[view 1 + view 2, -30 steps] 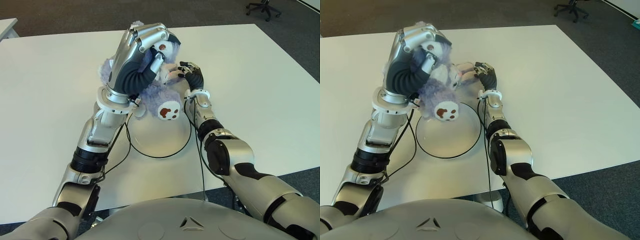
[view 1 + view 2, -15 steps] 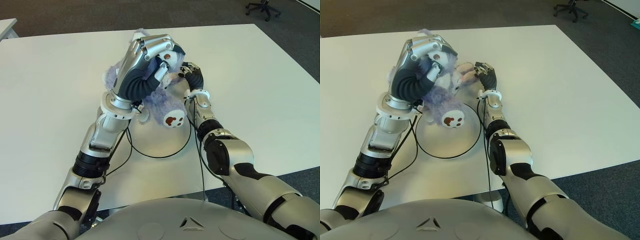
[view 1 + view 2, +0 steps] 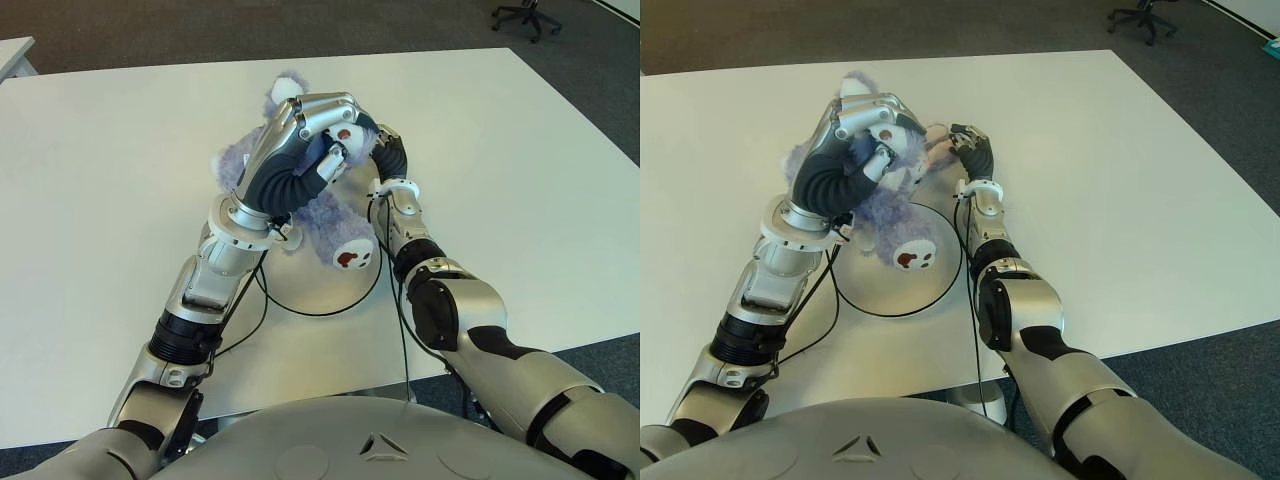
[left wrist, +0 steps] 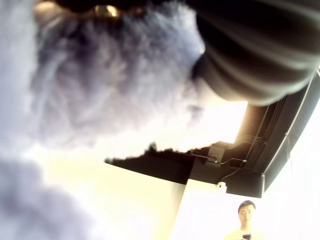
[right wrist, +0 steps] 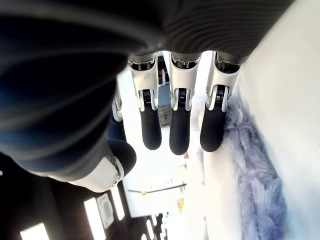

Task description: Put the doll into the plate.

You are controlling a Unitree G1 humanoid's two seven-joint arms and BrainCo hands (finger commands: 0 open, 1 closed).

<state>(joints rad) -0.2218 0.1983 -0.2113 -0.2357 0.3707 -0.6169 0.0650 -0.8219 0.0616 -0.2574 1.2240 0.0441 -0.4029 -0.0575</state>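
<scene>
Left eye view: nearest on the white counter (image 3: 90,200) lies the plate (image 3: 300,280), a flat white disc with a dark rim, cables crossing its near left edge. The purple doll (image 3: 318,205) hangs over the plate's far part, one foot with a white sole and brown paw pads pointing near-right above the rim. The left hand (image 3: 305,135) is clenched around the doll's upper body, hiding most of it. Just right of the doll, the right hand (image 3: 385,150) shows with fingers (image 5: 180,125) extended, grasping nothing, fur beside them. Far right, an office chair (image 3: 528,15) stands on the floor.
</scene>
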